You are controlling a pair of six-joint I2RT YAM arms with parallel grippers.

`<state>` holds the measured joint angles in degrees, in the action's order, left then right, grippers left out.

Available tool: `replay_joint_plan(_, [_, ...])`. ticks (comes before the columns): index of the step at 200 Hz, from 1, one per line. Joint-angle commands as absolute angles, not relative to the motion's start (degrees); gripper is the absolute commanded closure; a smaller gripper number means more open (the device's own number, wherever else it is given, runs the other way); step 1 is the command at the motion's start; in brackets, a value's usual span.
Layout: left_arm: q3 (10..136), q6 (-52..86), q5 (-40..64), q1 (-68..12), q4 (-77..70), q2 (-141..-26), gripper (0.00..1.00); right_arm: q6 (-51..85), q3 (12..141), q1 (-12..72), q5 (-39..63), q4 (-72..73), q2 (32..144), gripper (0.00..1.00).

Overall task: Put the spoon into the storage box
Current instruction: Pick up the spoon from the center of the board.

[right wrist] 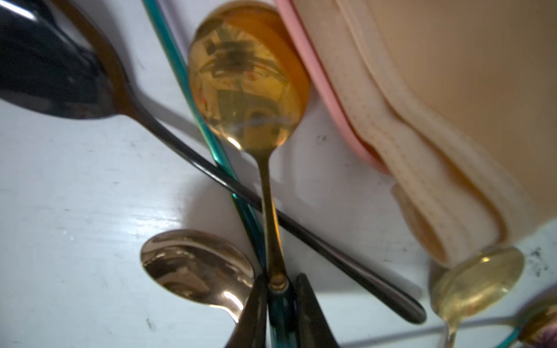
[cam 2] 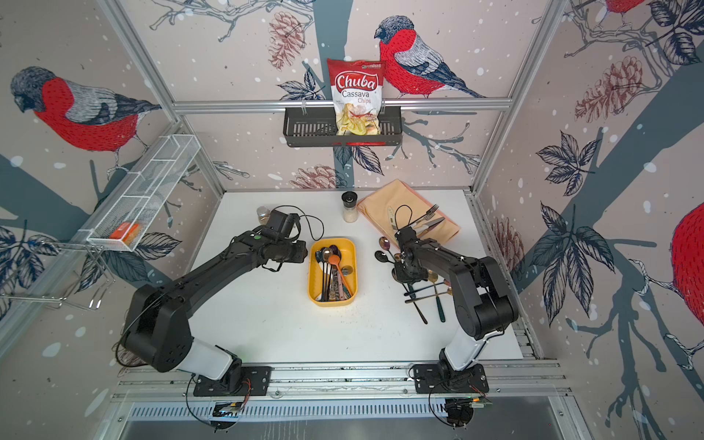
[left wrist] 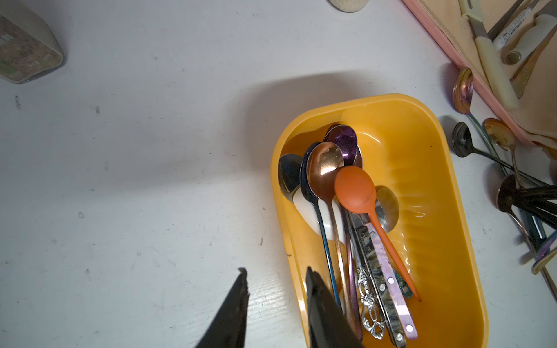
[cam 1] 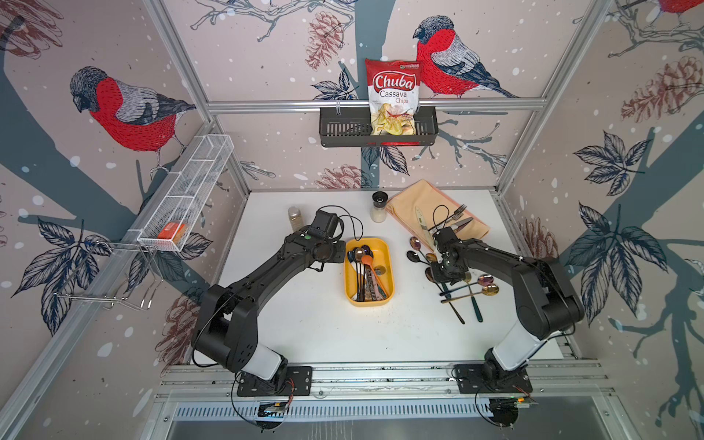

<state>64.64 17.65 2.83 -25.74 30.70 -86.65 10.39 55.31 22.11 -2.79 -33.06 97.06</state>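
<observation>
The yellow storage box (cam 1: 389, 266) (cam 2: 353, 266) (left wrist: 422, 180) lies mid-table and holds several spoons, among them an orange one (left wrist: 355, 189). My left gripper (left wrist: 275, 271) hangs open over the box's left rim; one finger is above the box and one above the table. To the right, loose spoons lie crossed on the table. My right gripper (right wrist: 280, 280) (cam 1: 449, 272) is closing on the dark green handle of a gold-bowled spoon (right wrist: 248, 81) (cam 1: 431, 257), which still lies among the others.
A black spoon (right wrist: 54, 69), a rose-gold spoon (right wrist: 196, 265) and others (cam 1: 487, 289) surround the one being gripped. A folded peach cloth (cam 1: 438, 207) with a fork and knives lies just behind. A salt shaker (cam 1: 379, 207) and a spice jar (cam 1: 295, 217) stand at the back.
</observation>
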Motion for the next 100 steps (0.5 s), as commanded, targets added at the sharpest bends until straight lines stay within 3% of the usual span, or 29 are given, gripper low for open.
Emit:
replay_joint_plan(1, [65.3,17.5,2.3,-25.7,31.8,-86.8,0.65,10.1,55.7,23.0,-4.0,-33.4,97.4,0.83])
replay_joint_plan(100, [63.8,17.6,3.0,-25.1,30.4,-86.7,0.65,11.7,58.2,24.1,-7.6,-36.6,92.8,0.85])
